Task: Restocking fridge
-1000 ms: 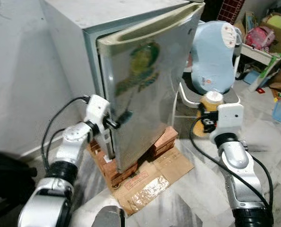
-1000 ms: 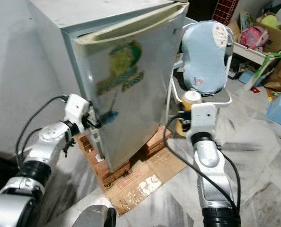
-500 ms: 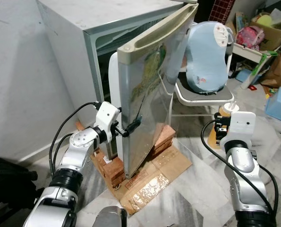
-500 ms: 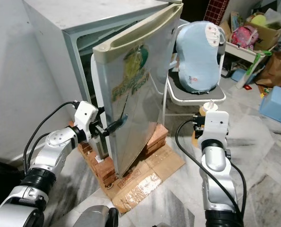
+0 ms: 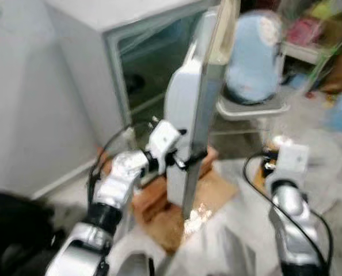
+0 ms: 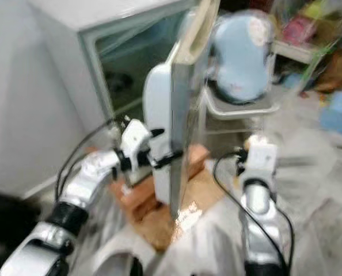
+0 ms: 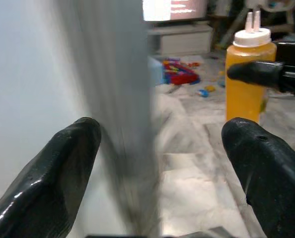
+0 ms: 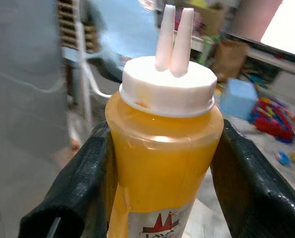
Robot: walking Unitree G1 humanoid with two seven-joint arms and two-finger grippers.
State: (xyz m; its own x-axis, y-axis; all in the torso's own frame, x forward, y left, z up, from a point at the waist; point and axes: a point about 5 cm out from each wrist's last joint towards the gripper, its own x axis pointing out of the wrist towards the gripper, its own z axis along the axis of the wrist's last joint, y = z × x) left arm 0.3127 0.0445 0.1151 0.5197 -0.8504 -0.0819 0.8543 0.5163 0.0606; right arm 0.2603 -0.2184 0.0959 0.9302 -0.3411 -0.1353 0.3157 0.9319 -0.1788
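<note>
The small grey fridge [image 5: 82,63] stands with its door [image 5: 202,98] swung wide, edge-on to me, and its dark inside [image 5: 154,63] shows. My left gripper [image 5: 188,162] is at the door's lower free edge. In the left wrist view the left gripper [image 7: 160,134] is open, one finger [image 7: 63,168] on each side of that edge. My right gripper [image 8: 162,131] is shut on a yellow sauce bottle [image 8: 162,163] with a white twin-nozzle cap. It holds the bottle [image 5: 276,145] upright, low, to the right of the door.
Red bricks [image 5: 151,198] and flattened cardboard [image 5: 208,201] lie under the fridge. Behind the door a white chair [image 5: 254,109] carries a pale blue rounded object [image 5: 249,57]. Toys, boxes and a blue box [image 5: 339,112] clutter the far right floor. A white wall runs along the left.
The door has swung from half open to wide open and edge-on, and my left gripper has gone with it. The views have shifted and blurred. The right gripper still holds the bottle.
</note>
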